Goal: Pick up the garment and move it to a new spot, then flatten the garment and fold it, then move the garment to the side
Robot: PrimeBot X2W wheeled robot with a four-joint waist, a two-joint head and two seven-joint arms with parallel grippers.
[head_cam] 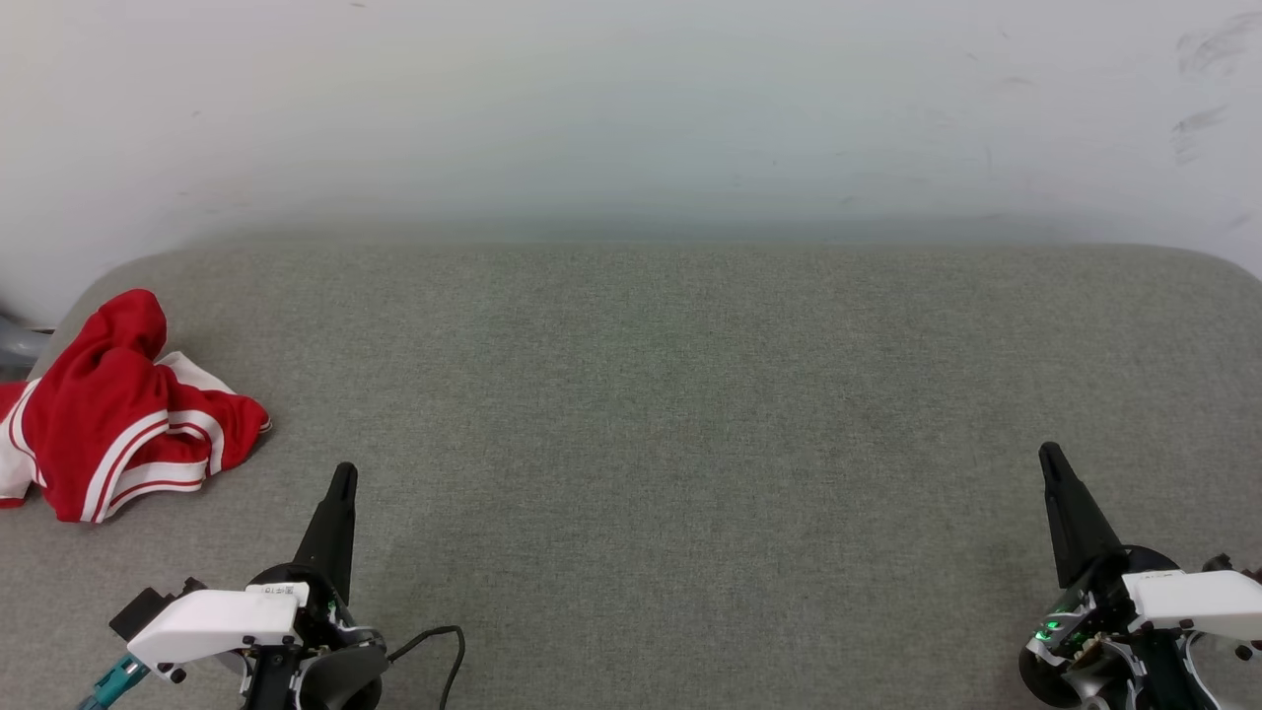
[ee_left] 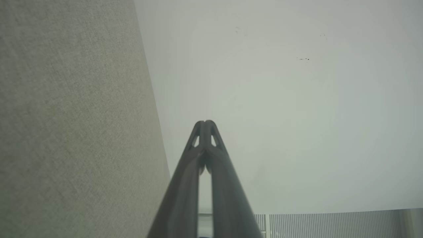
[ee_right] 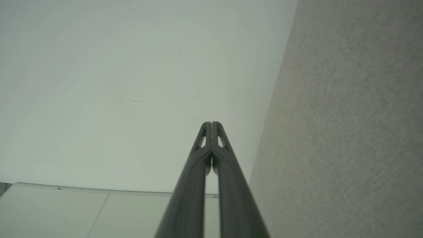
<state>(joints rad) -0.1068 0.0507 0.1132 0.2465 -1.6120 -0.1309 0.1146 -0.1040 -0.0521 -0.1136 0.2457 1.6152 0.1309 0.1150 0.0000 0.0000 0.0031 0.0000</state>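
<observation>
— Nearest: long dark fingers of left gripper (head_cam: 344,473) and right gripper (head_cam: 1049,456), pressed together, empty.
— Risky near crumpled red-and-white jersey garment (head_cam: 108,414) at left edge of grey fabric surface (head_cam: 651,414); closed, could shove it off.

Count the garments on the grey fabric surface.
1: a crumpled red T-shirt with white striped trim at the surface's left edge, ahead-left of the left gripper. Its folds could hide something smaller.
</observation>
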